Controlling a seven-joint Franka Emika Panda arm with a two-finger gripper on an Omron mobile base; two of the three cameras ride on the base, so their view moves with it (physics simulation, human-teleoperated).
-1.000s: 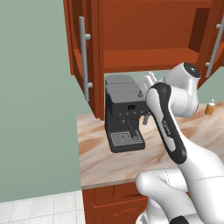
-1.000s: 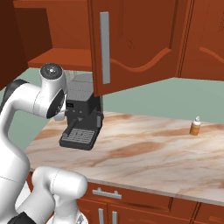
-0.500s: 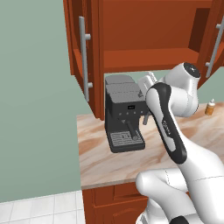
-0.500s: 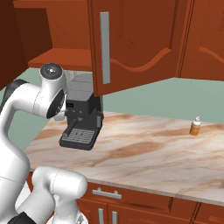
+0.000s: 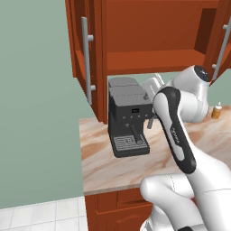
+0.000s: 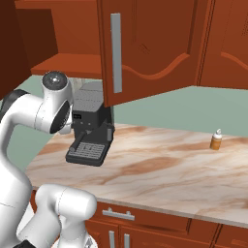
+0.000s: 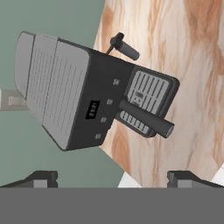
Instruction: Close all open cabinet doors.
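Observation:
Two reddish-brown cabinet doors stand open over the counter. The left door [image 5: 90, 54] swings out toward me, its long silver handle [image 5: 85, 58] facing left. The right door [image 6: 145, 48] also hangs open, with its silver bar handle [image 6: 115, 53] on the near edge; in the left base view it sits at the right edge [image 5: 221, 40]. Between them the cabinet shelf [image 5: 153, 61] is bare. My gripper [image 7: 113, 181] is open and holds nothing. It looks down on the coffee machine from just under the shelf, apart from both doors.
A black coffee machine [image 5: 128, 117] stands on the marble counter [image 6: 160, 164] below the open cabinet. A small bottle [image 6: 216, 140] stands far right on the counter. Further wall doors [image 6: 227, 43] to the right are shut. My arm's elbow [image 5: 173, 122] rises in front of the machine.

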